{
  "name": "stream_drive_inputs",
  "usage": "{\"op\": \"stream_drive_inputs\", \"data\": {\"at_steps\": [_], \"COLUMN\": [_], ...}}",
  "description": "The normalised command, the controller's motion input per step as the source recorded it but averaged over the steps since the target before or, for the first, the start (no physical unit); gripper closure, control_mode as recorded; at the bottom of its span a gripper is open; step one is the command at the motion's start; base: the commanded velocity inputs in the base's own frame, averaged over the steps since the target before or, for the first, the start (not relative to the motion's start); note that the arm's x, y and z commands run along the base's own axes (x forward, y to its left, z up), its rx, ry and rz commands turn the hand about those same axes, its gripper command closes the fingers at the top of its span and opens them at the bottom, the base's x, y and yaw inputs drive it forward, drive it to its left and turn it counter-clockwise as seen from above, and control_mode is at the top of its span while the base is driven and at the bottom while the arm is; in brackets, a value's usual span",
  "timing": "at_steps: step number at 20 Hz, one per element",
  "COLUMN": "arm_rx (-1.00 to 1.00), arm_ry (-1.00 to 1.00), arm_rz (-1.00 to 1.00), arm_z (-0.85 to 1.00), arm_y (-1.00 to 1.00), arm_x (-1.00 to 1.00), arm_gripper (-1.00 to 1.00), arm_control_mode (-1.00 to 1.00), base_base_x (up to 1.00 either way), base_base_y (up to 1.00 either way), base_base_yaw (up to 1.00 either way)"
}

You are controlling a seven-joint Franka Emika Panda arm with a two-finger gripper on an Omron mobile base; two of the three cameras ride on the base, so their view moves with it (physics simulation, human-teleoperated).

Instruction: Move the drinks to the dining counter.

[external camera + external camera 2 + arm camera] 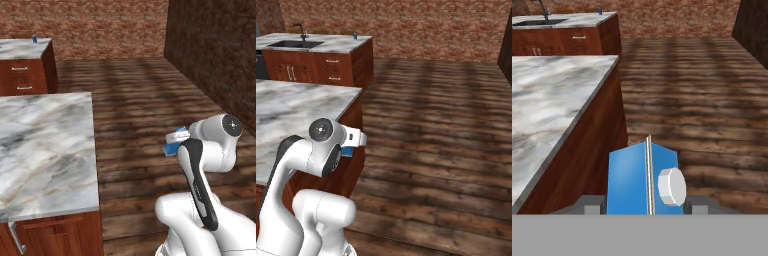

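Here, pincer [646,206] clenched on blue carton [643,180], one finger at each side, white round cap facing the camera; no lettering readable. Carton held over wood floor [702,100] beside marble island [547,95]. Dining counter [577,20] far back, sink [534,22] inset.

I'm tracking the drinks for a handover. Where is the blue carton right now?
The blue carton is clamped in the gripper, held in the air above the wooden floor, beside the near marble island.
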Motion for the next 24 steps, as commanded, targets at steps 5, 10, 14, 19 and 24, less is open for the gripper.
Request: {"op": "stream_drive_inputs", "data": {"at_steps": [5, 10, 14, 19, 24], "arm_rx": [0.00, 0.00, 0.00, 0.00, 0.00], "arm_ry": [0.00, 0.00, 0.00, 0.00, 0.00], "arm_rz": [0.00, 0.00, 0.00, 0.00, 0.00], "arm_z": [0.00, 0.00, 0.00, 0.00, 0.00], "arm_y": [0.00, 0.00, 0.00, 0.00, 0.00], "arm_x": [0.00, 0.00, 0.00, 0.00, 0.00], "arm_gripper": [1.00, 1.00, 1.00, 1.00, 1.00], "arm_control_mode": [1.00, 1.00, 1.00, 1.00, 1.00], "base_base_x": [0.52, 0.56, 0.59, 0.61, 0.61], "base_base_y": [-0.27, -0.29, -0.28, -0.29, -0.29], "base_base_yaw": [0.00, 0.00, 0.00, 0.00, 0.00]}}
